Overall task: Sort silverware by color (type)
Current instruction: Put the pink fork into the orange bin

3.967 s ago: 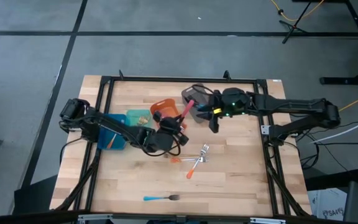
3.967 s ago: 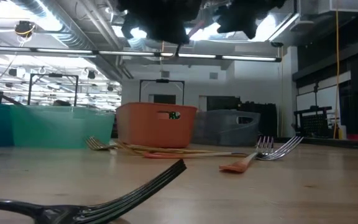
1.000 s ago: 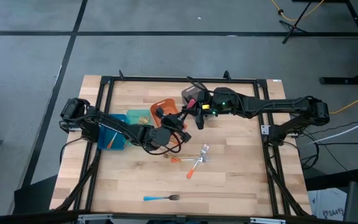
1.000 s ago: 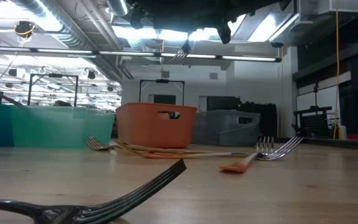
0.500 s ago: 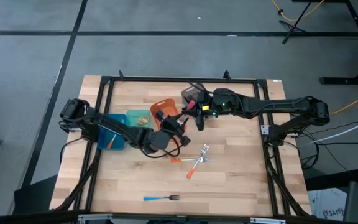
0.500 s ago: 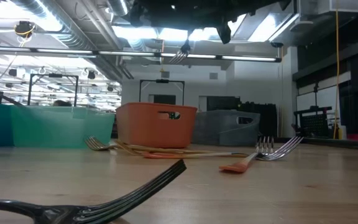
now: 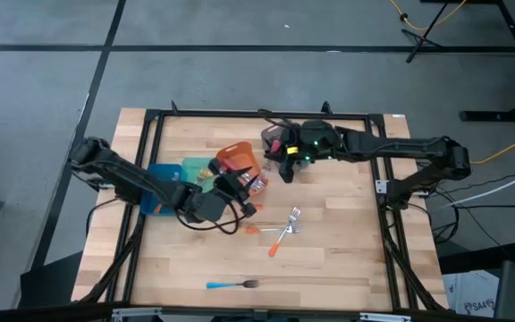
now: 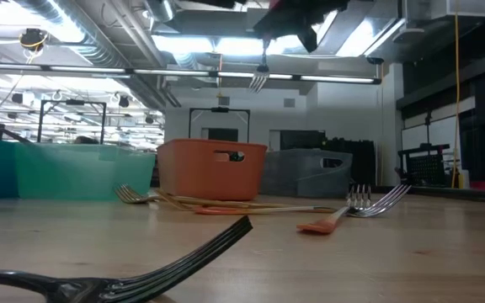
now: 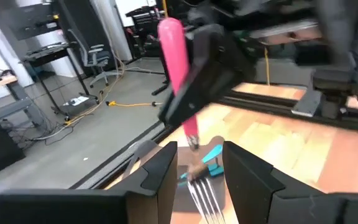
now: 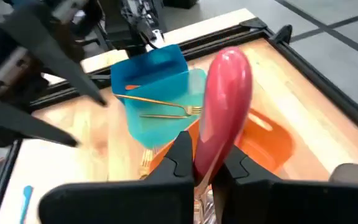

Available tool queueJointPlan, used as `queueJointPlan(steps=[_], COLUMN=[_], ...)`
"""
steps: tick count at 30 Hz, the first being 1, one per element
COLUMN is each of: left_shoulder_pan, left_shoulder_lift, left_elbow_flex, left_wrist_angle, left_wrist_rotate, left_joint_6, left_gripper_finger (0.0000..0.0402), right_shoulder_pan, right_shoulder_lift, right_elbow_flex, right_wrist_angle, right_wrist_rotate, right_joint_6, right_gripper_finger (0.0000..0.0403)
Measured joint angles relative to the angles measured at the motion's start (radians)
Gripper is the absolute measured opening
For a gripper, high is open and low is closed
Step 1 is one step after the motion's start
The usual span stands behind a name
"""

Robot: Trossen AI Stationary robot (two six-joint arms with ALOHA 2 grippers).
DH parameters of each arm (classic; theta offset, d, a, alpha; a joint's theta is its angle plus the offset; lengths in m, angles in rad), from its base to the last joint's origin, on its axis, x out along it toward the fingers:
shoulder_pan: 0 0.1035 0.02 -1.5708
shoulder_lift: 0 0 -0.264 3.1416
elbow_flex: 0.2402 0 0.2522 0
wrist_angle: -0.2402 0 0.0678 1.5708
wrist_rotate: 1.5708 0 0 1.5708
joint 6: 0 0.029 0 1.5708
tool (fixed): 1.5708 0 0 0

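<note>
A pink-handled fork (image 9: pixel 174 56) hangs head down in my shut right gripper (image 10: pixel 207 167), above the table between the orange bin (image 7: pixel 236 158) and the grey bin (image 7: pixel 278 137). In the low view its tines (image 8: pixel 260 82) point straight down, high above the table. My left gripper (image 9: pixel 201 157) is open just below the fork; the metal head (image 9: pixel 204 193) hangs just beyond its fingertips, and I see no touch. In the high view the left gripper (image 7: pixel 238 188) sits at the near side of the orange bin. My right gripper pinches the pink handle (image 10: pixel 215 148) about midway along its length between its two fingers (image 10: pixel 180 158). The fingers lie across the handle (image 9: pixel 188 109). The rounded free end (image 10: pixel 229 68) sticks up past them. The fork is lifted clear and hangs nearly upright, head down.
A teal bin holds gold forks (image 10: pixel 160 102), with a blue bin beside it. Loose on the table lie two orange-handled pieces (image 7: pixel 275 243), a silver fork (image 7: pixel 293 217), gold forks (image 8: pixel 141 196) and a blue-handled fork (image 7: pixel 231 284) near the near edge.
My left gripper has drawn back from the right gripper toward the table's left, and its arm has swung left with it. The pink fork has passed from my left gripper to the right gripper; its tines, tilted before, now hang straight down.
</note>
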Motion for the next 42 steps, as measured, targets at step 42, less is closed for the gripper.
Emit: queueJointPlan(steps=[42], left_shoulder_pan=[-0.017], left_shoulder_lift=[-0.167], left_elbow_flex=[0.0], left_wrist_angle=[-0.583], left_wrist_rotate=[0.183], left_joint_6=[-0.341], left_gripper_finger=[0.0121], right_shoulder_pan=[-0.058], right_shoulder_lift=[0.624], right_elbow_flex=[0.465], right_wrist_angle=[-0.316], right_wrist_rotate=[-0.107], right_joint_6=[-0.217], right_gripper_finger=[0.0015])
